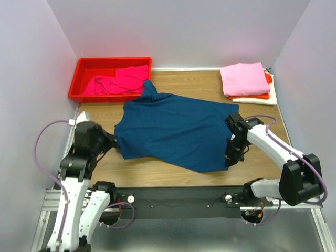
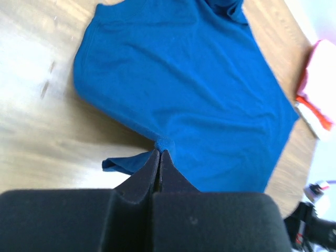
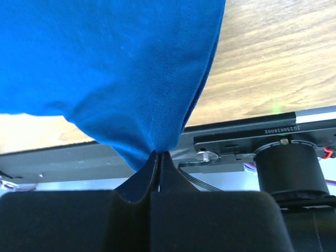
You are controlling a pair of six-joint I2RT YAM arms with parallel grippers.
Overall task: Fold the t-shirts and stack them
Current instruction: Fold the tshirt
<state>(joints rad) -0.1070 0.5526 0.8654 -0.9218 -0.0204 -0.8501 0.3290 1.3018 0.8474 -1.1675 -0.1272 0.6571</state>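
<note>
A dark navy t-shirt point(image 1: 176, 128) lies spread across the middle of the table, one sleeve reaching toward the bin. My left gripper point(image 2: 159, 152) is shut on the navy shirt's point(image 2: 184, 89) left edge, pinching a small bunch of cloth. At the shirt's right edge my right gripper point(image 3: 159, 154) is shut on a corner of the navy fabric point(image 3: 105, 68), which hangs up from its tips. In the top view the left gripper point(image 1: 113, 140) and right gripper point(image 1: 229, 148) stand at opposite sides. Magenta t-shirts point(image 1: 118, 81) lie crumpled in the bin. A folded pile with a light pink tee point(image 1: 244, 79) on top sits at the back right.
The red plastic bin point(image 1: 84, 65) stands at the back left corner. Orange point(image 1: 269, 79) and cream point(image 1: 260, 100) folded layers show under the pink tee. White walls close in the table on three sides. The black base rail point(image 1: 178, 197) runs along the near edge.
</note>
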